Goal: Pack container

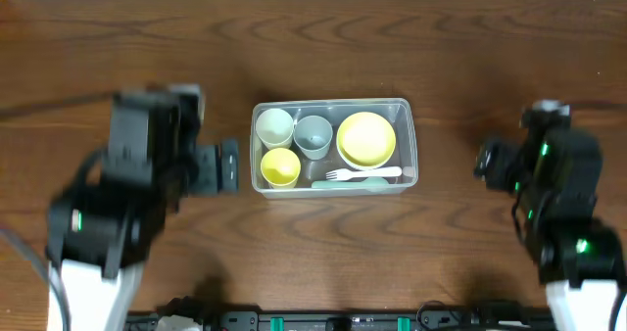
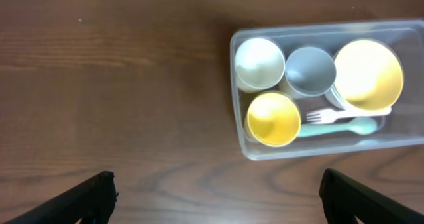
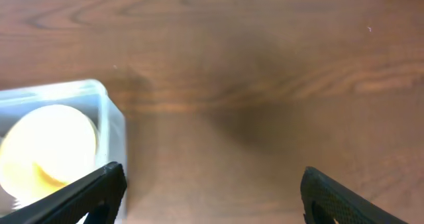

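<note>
Three cups (image 1: 313, 135), one bowl (image 1: 366, 138), one fork (image 1: 367, 172), one spoon (image 1: 348, 184) in container (image 1: 412, 140).

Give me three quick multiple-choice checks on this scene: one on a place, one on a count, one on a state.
1. Where is the fork?
A. In the container, by the yellow bowl.
B. Outside it, to the left.
C. In a gripper.

2. How many cups are in the container?
A. Two.
B. Three.
C. Five.

3. How are the grippers?
A. Both open, empty.
B. Left shut on a cup.
C. Right shut on the fork.

Answers:
1 A: it lies inside, beside the bowl.
2 B: there is a white cup, a grey cup and a yellow cup.
3 A: the left gripper and right gripper show wide gaps, holding nothing.
</note>
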Controlling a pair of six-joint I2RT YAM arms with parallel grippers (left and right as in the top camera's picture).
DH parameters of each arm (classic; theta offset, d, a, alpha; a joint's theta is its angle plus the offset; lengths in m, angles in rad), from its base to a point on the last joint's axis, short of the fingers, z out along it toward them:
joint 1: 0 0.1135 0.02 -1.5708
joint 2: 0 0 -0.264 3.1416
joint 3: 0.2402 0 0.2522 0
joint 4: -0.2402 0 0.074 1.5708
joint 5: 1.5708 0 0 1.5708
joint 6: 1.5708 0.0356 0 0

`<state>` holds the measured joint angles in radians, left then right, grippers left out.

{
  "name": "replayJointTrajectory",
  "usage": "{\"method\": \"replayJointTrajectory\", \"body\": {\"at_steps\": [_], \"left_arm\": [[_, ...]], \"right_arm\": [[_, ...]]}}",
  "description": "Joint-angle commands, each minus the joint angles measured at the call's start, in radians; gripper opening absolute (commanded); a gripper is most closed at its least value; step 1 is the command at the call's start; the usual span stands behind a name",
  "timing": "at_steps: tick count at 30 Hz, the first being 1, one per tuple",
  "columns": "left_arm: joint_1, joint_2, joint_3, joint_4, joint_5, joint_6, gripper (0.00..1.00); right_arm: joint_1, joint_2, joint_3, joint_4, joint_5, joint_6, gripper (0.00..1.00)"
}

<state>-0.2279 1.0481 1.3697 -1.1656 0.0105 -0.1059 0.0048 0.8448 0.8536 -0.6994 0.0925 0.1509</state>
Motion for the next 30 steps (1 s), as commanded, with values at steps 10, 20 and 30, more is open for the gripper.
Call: {"method": "replayJointTrajectory", "body": {"at_steps": [10,20,30], "left_arm": [[-0.013,-0.55,-0.484,0.13,-0.101,-0.117,0.98],[-0.013,-0.566,-0.491,0.127,-0.101,-0.117,0.98],[-0.013,-0.566,-0.491,0.12,-0.101,-0.117,0.98]], "right_arm": [[-0.003,-0.201,-0.266,0.024,0.05,0.047,0.99],[-0.003,-0.197,-0.266,0.006,0.046,0.047,0.99],[-0.003,-0.197,-0.266,0.003,0.046,0.047,0.99]]}}
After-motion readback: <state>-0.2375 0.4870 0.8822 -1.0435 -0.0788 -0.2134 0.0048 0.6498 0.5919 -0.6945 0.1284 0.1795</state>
